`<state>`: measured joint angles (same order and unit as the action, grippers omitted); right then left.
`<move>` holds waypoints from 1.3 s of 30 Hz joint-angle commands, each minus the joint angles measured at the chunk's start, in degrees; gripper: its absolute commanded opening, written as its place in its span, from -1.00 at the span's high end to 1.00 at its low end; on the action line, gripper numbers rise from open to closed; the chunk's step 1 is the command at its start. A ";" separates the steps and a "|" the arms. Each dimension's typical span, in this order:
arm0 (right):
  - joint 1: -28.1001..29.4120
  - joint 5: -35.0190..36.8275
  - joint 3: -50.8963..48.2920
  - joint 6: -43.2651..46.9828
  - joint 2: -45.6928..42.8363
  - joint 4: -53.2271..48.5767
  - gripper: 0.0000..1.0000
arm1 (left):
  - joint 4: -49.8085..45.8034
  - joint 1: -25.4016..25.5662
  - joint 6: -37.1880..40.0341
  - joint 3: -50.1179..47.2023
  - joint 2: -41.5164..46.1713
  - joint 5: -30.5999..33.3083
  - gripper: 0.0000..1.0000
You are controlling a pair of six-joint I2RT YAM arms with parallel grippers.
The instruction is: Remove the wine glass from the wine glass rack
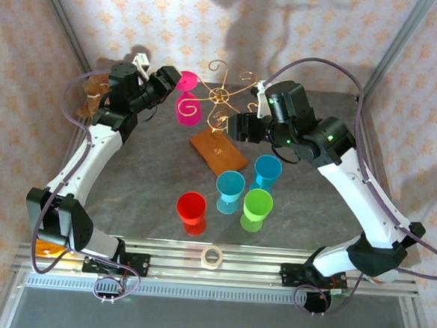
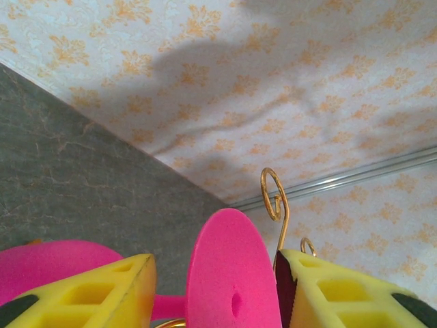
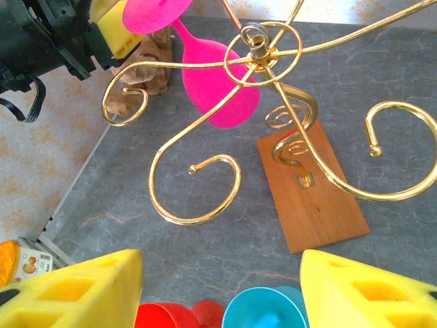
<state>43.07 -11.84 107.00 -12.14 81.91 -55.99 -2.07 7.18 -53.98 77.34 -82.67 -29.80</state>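
Note:
A pink wine glass (image 1: 187, 108) hangs upside down from a left arm of the copper-gold wine glass rack (image 1: 222, 97), which stands on a wooden base (image 1: 218, 150). My left gripper (image 1: 168, 82) is at the glass's top end. In the left wrist view its yellow fingers (image 2: 89, 294) stand on either side of the pink foot disc (image 2: 229, 273), open, with a gap on the left side. A rack curl (image 2: 274, 195) rises just behind. My right gripper (image 3: 222, 294) hangs open and empty to the right of the rack, looking at its hub (image 3: 259, 48) and the glass bowl (image 3: 222, 89).
In front of the rack stand a red cup (image 1: 191, 209), two blue cups (image 1: 229, 189) (image 1: 267, 171) and a green cup (image 1: 257, 208). A tape roll (image 1: 212, 257) lies on the near rail. A brown object (image 1: 96, 88) sits at the back left corner.

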 commanded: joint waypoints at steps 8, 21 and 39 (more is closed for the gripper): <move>-0.27 1.02 -0.34 0.32 -1.97 -0.09 -0.26 | 0.26 0.68 0.93 2.31 -0.43 -0.89 0.18; -0.27 1.62 -0.91 0.66 -2.29 -0.18 -0.26 | 1.47 0.86 0.52 2.62 -2.05 -0.96 0.34; -0.27 1.04 1.20 1.03 -0.39 -1.04 -0.27 | 1.71 0.82 0.86 3.09 -2.58 -0.56 0.85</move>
<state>43.07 -11.60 106.74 -12.08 81.23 -56.16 -1.45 7.55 -54.26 78.61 -84.68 -29.85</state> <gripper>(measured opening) 0.635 0.085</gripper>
